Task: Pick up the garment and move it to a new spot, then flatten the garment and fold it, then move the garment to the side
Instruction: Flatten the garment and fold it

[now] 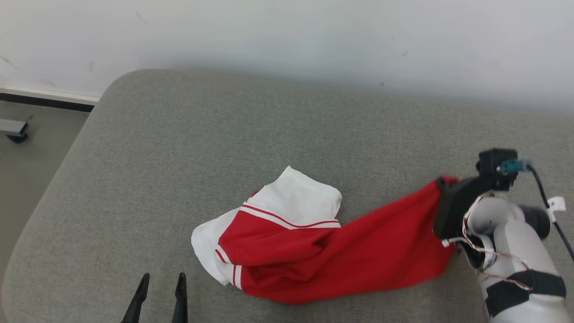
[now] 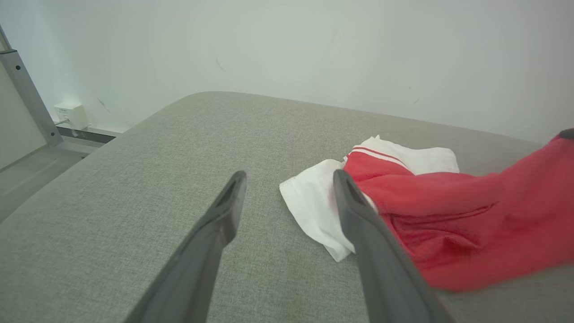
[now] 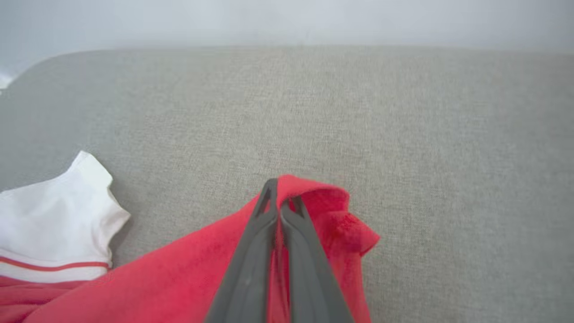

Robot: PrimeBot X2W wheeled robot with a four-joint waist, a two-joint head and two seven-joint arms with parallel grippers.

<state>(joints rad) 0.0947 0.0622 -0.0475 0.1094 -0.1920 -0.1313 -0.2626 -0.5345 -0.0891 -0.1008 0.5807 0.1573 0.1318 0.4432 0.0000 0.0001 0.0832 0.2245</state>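
Note:
A red and white garment (image 1: 314, 244) lies crumpled on the grey cushioned surface (image 1: 251, 134), its white sleeves to the left and a red part stretched out to the right. My right gripper (image 3: 279, 199) is shut on the red edge of the garment (image 3: 323, 220), the cloth pinched between its two dark fingers; in the head view the wrist (image 1: 462, 202) sits at the garment's right end, lifted a little. My left gripper (image 1: 162, 280) stands open near the front edge, just left of the garment's white sleeve (image 2: 309, 202), touching nothing.
The grey surface has a rounded corner at the back left (image 1: 121, 80) and a white wall (image 1: 314, 36) behind it. Bare floor and a dark baseboard (image 1: 40, 101) lie to the left. A wall socket (image 2: 69, 114) shows in the left wrist view.

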